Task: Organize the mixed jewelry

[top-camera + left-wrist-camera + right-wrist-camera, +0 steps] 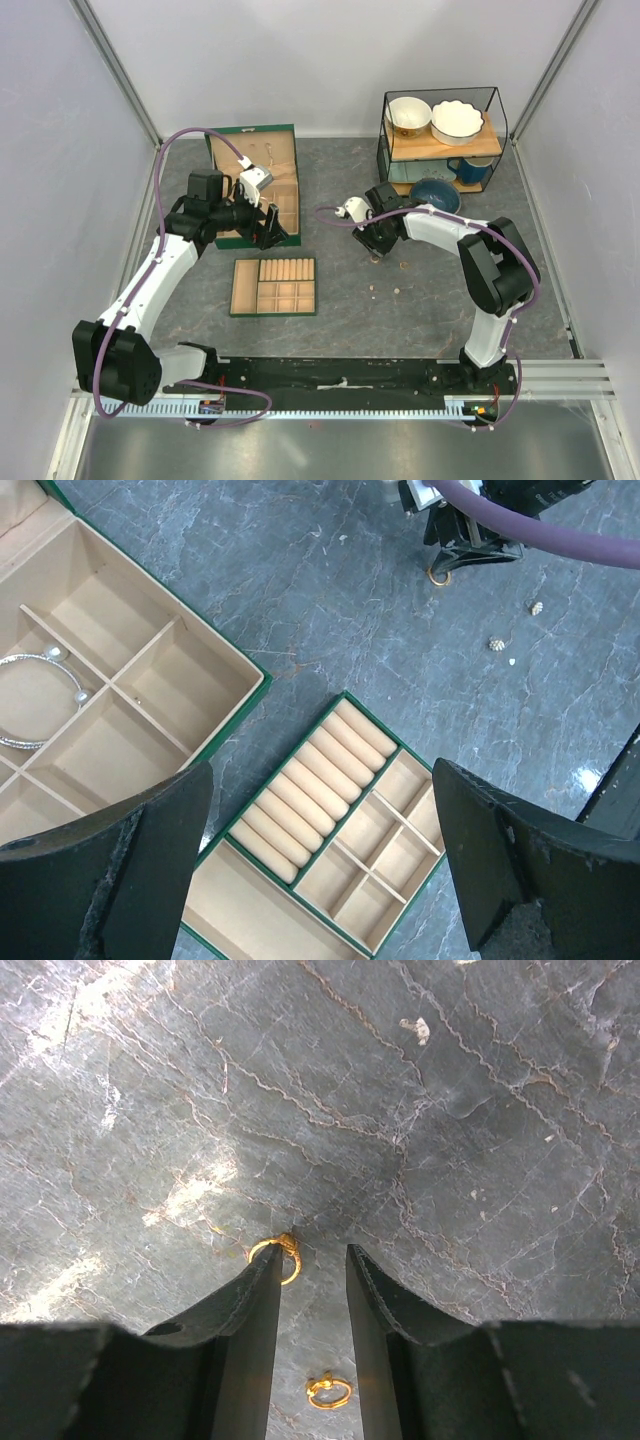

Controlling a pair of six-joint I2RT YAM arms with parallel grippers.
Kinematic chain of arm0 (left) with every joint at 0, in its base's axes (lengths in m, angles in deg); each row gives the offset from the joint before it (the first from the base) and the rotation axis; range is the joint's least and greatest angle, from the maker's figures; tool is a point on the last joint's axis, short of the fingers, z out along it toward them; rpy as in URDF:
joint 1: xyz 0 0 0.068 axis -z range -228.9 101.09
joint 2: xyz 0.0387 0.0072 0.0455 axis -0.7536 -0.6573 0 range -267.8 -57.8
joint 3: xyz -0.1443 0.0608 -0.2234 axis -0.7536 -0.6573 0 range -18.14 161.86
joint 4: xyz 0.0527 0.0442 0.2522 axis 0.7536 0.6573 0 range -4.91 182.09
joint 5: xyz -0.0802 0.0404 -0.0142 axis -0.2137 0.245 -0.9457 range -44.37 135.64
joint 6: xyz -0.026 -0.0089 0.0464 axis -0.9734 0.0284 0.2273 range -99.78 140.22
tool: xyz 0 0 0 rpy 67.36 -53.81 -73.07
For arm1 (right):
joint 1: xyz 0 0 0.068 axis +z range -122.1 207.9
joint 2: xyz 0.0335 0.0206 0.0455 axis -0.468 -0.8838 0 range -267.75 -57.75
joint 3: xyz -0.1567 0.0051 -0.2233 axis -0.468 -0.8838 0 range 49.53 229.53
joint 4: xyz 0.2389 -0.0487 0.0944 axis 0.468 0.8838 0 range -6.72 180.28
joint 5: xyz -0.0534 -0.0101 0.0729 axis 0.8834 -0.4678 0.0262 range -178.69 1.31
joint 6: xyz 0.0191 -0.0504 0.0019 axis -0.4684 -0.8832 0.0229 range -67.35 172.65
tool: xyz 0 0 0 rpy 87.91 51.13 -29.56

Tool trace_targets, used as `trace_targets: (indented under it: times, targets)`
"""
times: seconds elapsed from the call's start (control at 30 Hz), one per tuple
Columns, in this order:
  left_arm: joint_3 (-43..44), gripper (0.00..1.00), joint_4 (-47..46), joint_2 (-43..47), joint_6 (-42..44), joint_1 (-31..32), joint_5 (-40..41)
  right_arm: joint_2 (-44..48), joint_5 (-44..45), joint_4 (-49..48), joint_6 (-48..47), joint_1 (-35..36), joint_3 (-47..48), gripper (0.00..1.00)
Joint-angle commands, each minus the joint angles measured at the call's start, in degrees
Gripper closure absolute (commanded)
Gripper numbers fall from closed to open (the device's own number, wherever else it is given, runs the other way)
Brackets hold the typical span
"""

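Pointing down at the grey table [140, 1080], the right jaws stand only a little open, with a narrow gap, and they hold nothing. One gold ring [278, 1257] lies on the table just at the tip of the jaw that is on the left of the wrist view. It is partly hidden behind that tip, and I cannot tell if they touch. A second gold ring [329, 1391] lies in the gap between the two jaws, nearer to the wrist and free of both. The left jaws are wide open and empty, hanging above the green box [190, 670] and the separate tray [385, 780] beside it. A silvery bangle [52, 653] lies in one compartment of the box. Three pale studs [497, 643] lie loose on the table near the right jaws, well apart from the box.
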Motion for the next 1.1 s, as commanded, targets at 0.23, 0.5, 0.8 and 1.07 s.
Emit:
trace_targets:
  times: [0.23,0.5,0.8,1.07]
  targets:
    - [-0.4,0.02,-1.8,0.7,2.3,0.1,0.1,1.2,-1.2,-0.5,-3.4,0.0,-2.4,0.61]
    - [-0.5,0.02,-1.8,0.6,2.6,0.2,0.2,0.7,-2.3,-1.0,-4.9,0.1,-2.4,0.61]
    - [-0.6,0.02,-1.8,0.7,3.3,0.1,1.3,-0.7,-4.2,1.3,-8.8,0.9,-0.5,0.59]
    - [-1.1,0.03,-1.8,0.4,4.0,0.2,2.3,-2.5,-3.5,1.8,-11.6,1.7,0.6,0.60]
